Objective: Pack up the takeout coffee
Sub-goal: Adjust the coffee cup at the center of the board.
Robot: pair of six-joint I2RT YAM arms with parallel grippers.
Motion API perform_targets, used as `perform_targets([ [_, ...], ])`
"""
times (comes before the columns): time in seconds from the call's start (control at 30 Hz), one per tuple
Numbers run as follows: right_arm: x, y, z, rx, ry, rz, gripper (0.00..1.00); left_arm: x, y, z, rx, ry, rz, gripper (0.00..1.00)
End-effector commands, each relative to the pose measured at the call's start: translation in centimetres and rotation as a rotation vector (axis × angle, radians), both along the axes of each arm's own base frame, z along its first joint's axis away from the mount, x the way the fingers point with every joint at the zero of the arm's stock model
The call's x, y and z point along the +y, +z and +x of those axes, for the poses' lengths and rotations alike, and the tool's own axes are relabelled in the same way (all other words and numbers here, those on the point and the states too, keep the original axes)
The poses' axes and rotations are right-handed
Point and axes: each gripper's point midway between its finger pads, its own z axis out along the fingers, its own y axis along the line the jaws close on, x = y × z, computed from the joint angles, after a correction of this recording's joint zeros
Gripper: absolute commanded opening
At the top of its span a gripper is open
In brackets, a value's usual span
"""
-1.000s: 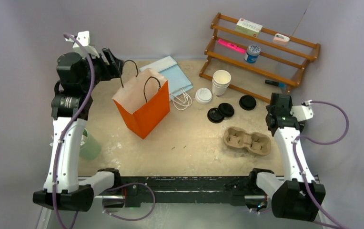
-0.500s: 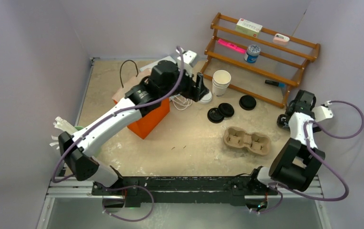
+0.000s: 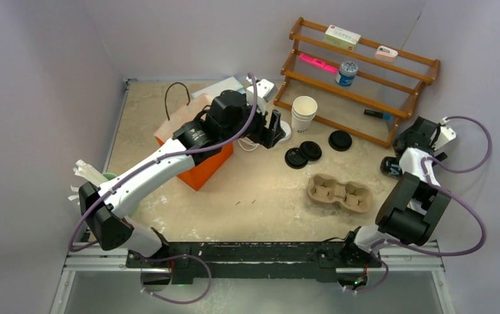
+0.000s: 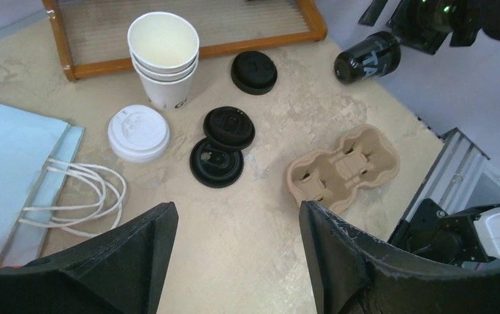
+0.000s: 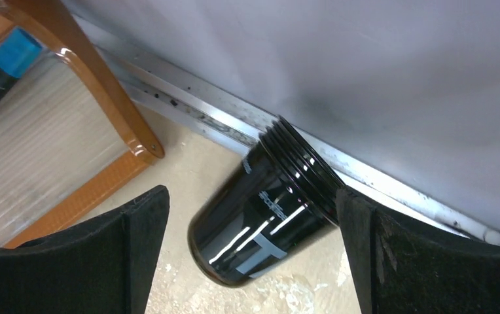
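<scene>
The bench [image 3: 267, 209] is carrying an orange bag [image 3: 208, 165] at far left and a rack [image 4: 260, 42] at far right. White cups [image 4: 163, 65], a white lid [image 4: 138, 133] and three black lids [image 3: 296, 157] are sitting between them. A carrier [image 4: 342, 167] is sitting nearer, and a black cup [image 5: 264, 203] is lying on its side at the right edge.

Cup [image 5: 264, 219] between right end effector [image 5: 250, 194] fingers: glossy black, white print. Ahead of left end effector [image 4: 234, 210]: lids [image 4: 229, 127] black, carrier [image 4: 342, 167] brown, stacked cups [image 4: 163, 59] white. Table [image 4: 234, 268] mottled beige.

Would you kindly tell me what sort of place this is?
Likely a lab cell staged as a takeout coffee counter: plain walls enclose the table, with black lids, stacked white cups and a pulp carrier.
</scene>
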Motion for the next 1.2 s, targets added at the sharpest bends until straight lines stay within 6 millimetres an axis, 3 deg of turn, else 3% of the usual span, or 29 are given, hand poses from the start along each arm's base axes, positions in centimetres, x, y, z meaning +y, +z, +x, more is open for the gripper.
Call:
perform_targets([
  [0.0, -1.1, 2.3, 3.2, -0.072, 0.134, -0.047, 0.98, 1.1, 1.4, 0.4, -0.046, 0.033, 0.027, 0.72],
  [0.2, -3.2, 2.2, 1.4, -0.002, 0.015, -0.118, 0.99, 0.7, 1.3, 1.0, -0.021, 0.052, 0.044, 0.72],
  [0.4, -4.1, -2.5, 1.3, -0.041, -0.026, 0.042, 0.98, 0.1, -0.5, 1.0, 0.047, 0.041, 0.079, 0.72],
  [0.6, -2.2, -3.4, 3.0, -0.133, 0.074, 0.180, 0.97, 0.3, -0.6, 1.1, 0.052, 0.059, 0.081, 0.72],
  [0.77, 0.8, -1.8, 4.1, -0.234, 0.179, 0.270, 0.89, 0.2, -1.3, 0.2, 0.075, 0.053, 0.042, 0.71],
  [1.17, 5.5, -1.2, 2.6, -0.288, 0.297, 0.366, 0.78, 2.4, -2.0, -2.1, 0.085, 0.068, 0.025, 0.70],
])
